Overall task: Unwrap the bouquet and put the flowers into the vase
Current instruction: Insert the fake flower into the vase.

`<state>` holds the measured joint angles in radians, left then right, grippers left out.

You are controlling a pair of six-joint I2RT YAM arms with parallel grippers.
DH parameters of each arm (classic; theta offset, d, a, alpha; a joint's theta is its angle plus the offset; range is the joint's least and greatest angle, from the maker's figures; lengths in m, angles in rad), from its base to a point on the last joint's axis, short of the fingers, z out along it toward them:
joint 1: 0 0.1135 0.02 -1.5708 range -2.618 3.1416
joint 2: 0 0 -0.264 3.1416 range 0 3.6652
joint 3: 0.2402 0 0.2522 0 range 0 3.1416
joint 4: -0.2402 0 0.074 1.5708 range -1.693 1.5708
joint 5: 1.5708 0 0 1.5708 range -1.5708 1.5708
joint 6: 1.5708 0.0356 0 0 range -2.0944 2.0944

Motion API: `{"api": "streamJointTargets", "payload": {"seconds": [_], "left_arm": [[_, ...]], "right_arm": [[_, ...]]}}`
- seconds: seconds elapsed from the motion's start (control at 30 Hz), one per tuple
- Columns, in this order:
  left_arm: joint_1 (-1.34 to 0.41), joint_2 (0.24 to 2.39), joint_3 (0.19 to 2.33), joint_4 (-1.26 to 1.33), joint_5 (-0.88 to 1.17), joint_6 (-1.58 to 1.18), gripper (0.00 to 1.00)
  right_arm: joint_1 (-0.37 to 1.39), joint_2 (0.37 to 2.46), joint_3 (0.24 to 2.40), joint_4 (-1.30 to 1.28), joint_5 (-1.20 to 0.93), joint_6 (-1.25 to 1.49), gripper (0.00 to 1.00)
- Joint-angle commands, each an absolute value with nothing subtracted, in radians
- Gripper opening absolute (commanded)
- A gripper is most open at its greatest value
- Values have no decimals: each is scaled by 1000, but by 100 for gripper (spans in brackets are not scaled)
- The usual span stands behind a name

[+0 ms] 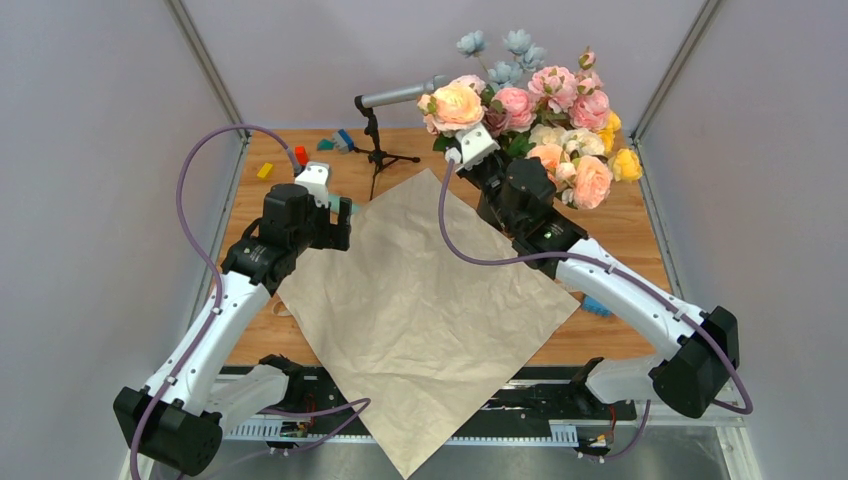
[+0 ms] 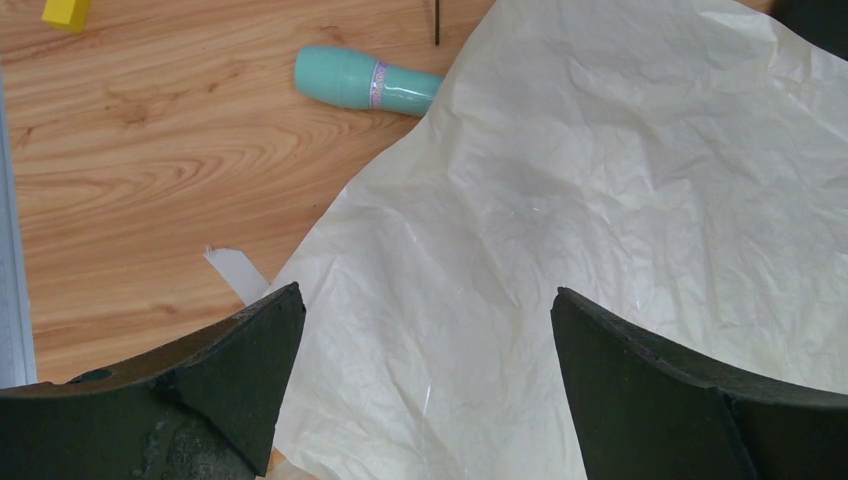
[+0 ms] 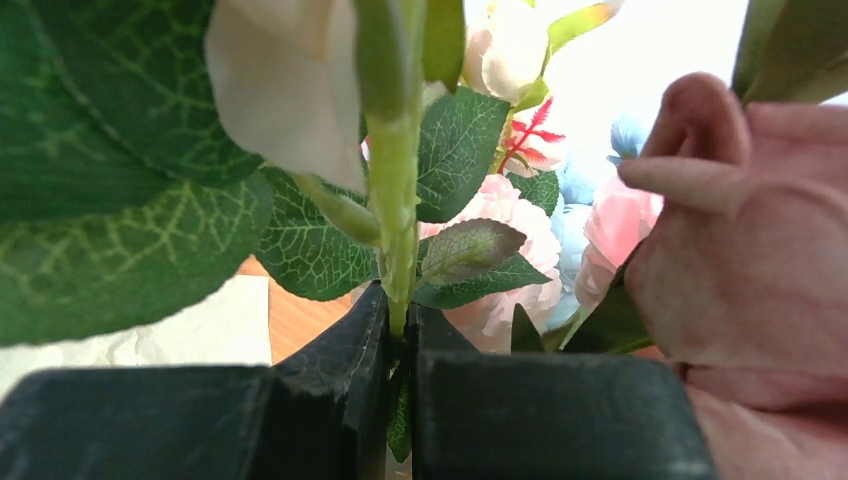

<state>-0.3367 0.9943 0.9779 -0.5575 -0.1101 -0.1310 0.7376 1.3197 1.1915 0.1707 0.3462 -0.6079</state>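
- Wooden table (image 1: 620,215): everything stands or lies on it.
- Paper (image 1: 420,300): we take this big crinkled beige sheet as our mark. It lies spread flat and open like a diamond, with its near corner hanging past the table's near edge.
- Flowers (image 1: 545,110): a full bunch of pink, peach, cream, yellow and pale blue blooms stands upright just beyond the paper's far-right edge.
- Right gripper (image 3: 400,330): raised at the paper's far corner, at the left side of the bunch. Its jaws are pinched tight on one green stem (image 3: 395,200), which runs straight up between them among broad leaves.
- Left gripper (image 2: 425,320): hangs over the paper's left edge, pointing down. Its jaws are spread wide and hold nothing.
- Microphone stand (image 1: 378,150): upright just past the paper's far corner, to the left.
- Teal tube (image 2: 365,80): lies on its side at the paper's far-left edge, one end tucked under it.
- Blue block (image 1: 597,306): just off the paper's right corner.
- Yellow block (image 1: 265,170): well to the paper's far left.
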Motion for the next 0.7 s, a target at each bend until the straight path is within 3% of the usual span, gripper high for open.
{"api": "streamJointTargets", "payload": {"seconds": [0.0, 0.67], "left_arm": [[-330, 976, 981, -526, -106, -120, 100], [-330, 973, 980, -526, -104, -120, 100]], "right_arm": [[728, 1331, 1178, 196, 382, -565, 3], [729, 1293, 1153, 166, 349, -538, 36]]}}
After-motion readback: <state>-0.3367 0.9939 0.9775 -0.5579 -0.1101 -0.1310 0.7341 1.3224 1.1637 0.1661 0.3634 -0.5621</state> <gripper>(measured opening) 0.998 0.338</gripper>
